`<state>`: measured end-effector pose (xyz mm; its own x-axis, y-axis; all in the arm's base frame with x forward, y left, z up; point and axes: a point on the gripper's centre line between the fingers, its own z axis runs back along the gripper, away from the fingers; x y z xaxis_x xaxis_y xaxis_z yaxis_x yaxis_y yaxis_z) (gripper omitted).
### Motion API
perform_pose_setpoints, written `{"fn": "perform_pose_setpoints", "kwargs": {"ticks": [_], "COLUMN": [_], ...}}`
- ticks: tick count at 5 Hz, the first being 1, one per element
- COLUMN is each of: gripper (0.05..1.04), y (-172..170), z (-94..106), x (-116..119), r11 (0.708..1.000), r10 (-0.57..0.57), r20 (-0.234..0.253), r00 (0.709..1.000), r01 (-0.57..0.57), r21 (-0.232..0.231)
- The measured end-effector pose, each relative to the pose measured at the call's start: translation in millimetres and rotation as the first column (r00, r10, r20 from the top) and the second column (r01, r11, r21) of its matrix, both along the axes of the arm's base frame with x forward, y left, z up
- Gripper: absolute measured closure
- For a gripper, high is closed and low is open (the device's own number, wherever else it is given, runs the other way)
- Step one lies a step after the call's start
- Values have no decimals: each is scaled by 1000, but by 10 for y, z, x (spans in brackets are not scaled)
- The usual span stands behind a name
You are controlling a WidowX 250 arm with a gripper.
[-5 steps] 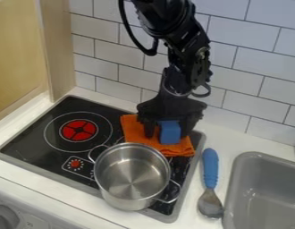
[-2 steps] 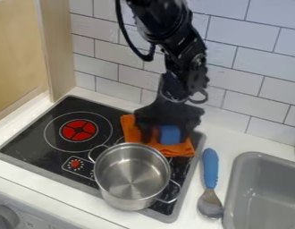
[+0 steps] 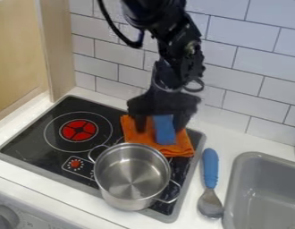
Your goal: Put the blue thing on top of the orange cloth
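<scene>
In the camera view, shows a black arm (image 3: 174,47) coming down from the top edge, with a gripper (image 3: 161,127) at its lower end, over the far right part of the stove (image 3: 30,143). Has fingers (image 3: 140,124) held well apart, down at either side of a blue block (image 3: 165,134). Leaves a strip of orange between the left one and the block, so has no pinch on it. Cannot tell whether touching it at the right.

Has the blue block upright on an orange cloth (image 3: 133,129), toward the right half of its top. Lies with the cloth across the far right of the stove, just beyond a steel pot (image 3: 117,198).

Keeps to the near right part of the stove with the pot, open at the top, with one handle toward the far left and one toward the near right. Shows a red burner (image 3: 79,130) at the left of the stove, and a red-marked dial (image 3: 75,164) at the near side, just left of the pot.

To the right, holds a spoon (image 3: 210,172) on the white worktop (image 3: 12,176), between stove and grey sink (image 3: 232,179), with its blue handle toward the far side and its metal bowl toward the near side. Ends in white wall tiles (image 3: 257,62) at the far side and a wooden panel (image 3: 56,53) at the far left.
</scene>
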<state>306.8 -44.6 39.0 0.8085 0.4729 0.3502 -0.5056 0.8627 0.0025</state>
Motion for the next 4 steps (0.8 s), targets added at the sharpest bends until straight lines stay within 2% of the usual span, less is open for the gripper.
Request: {"fn": "perform_pose_setpoints", "kwargs": {"ticks": [1,3,4], "gripper": [85,85,85], "y": [-122,-191,-204], "z": [183,526,632], "x": [-78,-334,-430], "r11": [1000,1000,1000], "r10": [-23,0,7], "r20": [58,154,201], "r00": [998,988,980], "r01": [24,-1,-9], "r21": [-6,7,5]}}
